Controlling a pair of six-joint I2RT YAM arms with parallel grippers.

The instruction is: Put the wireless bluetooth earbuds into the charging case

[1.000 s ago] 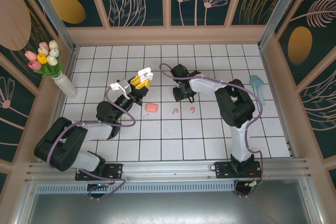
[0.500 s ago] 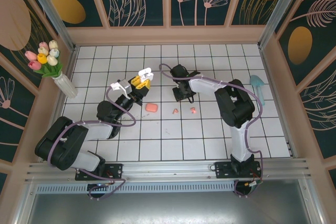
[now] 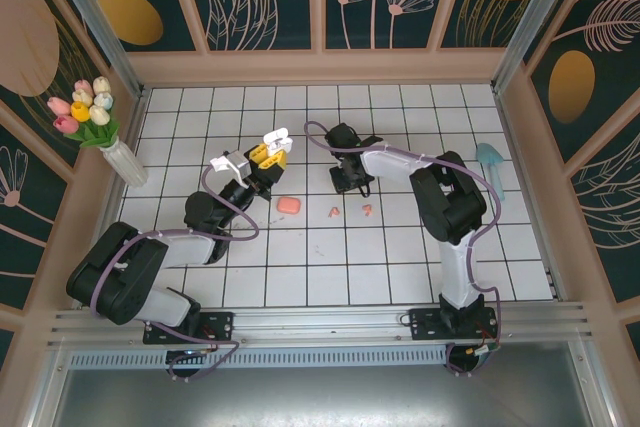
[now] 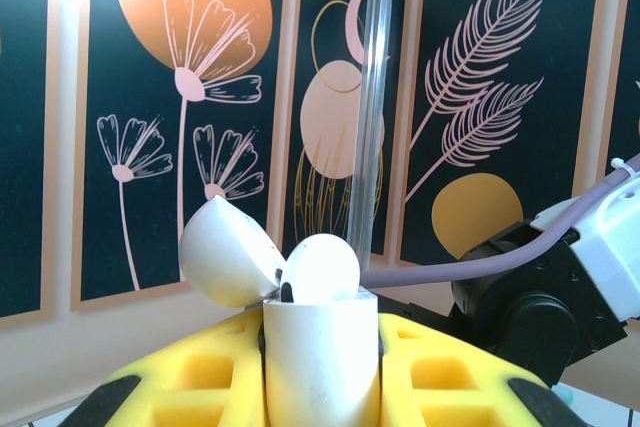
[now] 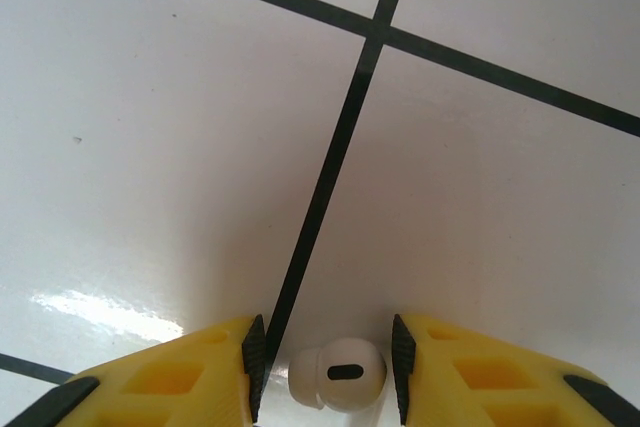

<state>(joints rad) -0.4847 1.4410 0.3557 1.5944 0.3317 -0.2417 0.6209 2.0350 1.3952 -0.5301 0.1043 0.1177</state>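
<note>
Earbud, white, lying on its side on a white floor tile, framed by the black pads of the right gripper. Jaws drawn in narrow around it, one pad almost touching, a thin sliver of tile showing on the other side; not clamped yet, by the look of it. From above, all this placed just behind and to the right of a small pink case resting on the tiles. Almost nothing changed over the last second: right arm parked low at the same spot, one pink earbud lying as before just right of the pink case, a second pink earbud further right again. Behind and slightly left of the pink case, left gripper raised off the tiles and closed firmly on a white charging case, lid flipped open, mouth facing up. At that mouth a rounded white shape, possibly an earbud already seated, not certain. Stillness best read as the closing phase of a pick rather than travel: grasp about to be made, nothing lifted, insertion into the open case not yet begun.
</note>
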